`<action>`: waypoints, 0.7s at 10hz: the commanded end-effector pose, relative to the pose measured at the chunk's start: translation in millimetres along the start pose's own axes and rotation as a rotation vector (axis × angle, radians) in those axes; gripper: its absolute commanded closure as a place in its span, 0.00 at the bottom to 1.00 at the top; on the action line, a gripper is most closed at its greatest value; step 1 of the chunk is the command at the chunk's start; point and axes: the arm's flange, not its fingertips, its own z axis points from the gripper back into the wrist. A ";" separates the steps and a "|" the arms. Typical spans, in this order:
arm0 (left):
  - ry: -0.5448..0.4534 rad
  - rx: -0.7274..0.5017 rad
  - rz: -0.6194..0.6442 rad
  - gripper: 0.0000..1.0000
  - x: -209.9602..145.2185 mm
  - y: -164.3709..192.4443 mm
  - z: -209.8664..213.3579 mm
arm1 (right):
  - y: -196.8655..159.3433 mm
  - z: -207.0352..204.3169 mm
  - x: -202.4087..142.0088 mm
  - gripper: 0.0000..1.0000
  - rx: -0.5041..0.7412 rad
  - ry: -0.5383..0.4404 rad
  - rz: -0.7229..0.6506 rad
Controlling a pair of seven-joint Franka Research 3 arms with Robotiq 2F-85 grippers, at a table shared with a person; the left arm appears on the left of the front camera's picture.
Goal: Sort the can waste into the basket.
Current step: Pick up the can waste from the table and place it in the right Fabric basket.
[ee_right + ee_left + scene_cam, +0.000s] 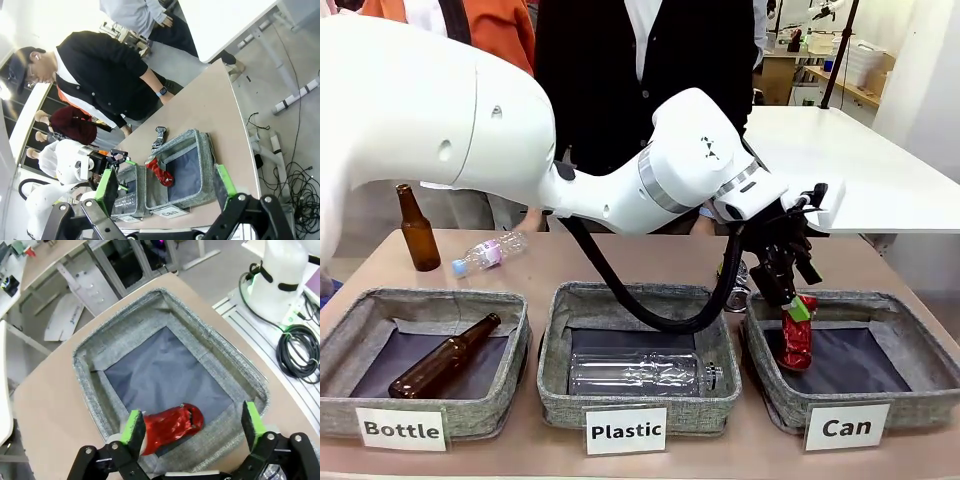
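The shiny red crushed can (797,342) leans inside the "Can" basket (920,335) against its left wall. In the left wrist view the red can (170,427) lies on the lining by the basket's near wall (85,380). My left gripper (790,295) hangs just above it, open, its green pads (132,427) spread wide and not touching the can. The dark can (159,137) lies on the table behind the basket (205,150), partly hidden in the front view (738,288). My right gripper (165,186) is open and empty, high off to the side.
The "Plastic" basket (560,400) holds a clear bottle (640,372). The "Bottle" basket (340,345) holds a brown bottle (445,358). Another brown bottle (417,230) stands at the back left beside a lying clear bottle (490,252). A person stands across the table.
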 end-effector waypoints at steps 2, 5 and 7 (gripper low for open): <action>-0.019 -0.066 0.160 0.00 8.5 -17.9 38.1 | 2.9 10.2 -1.8 0.00 -0.001 -0.028 -0.019; -0.093 -0.225 0.394 0.00 -5.0 -86.6 122.6 | 0.1 0.0 0.1 0.00 0.000 0.000 0.000; -0.165 -0.171 0.522 0.00 -42.5 -144.8 183.5 | 35.7 -62.4 -10.9 0.00 0.023 -0.004 -0.063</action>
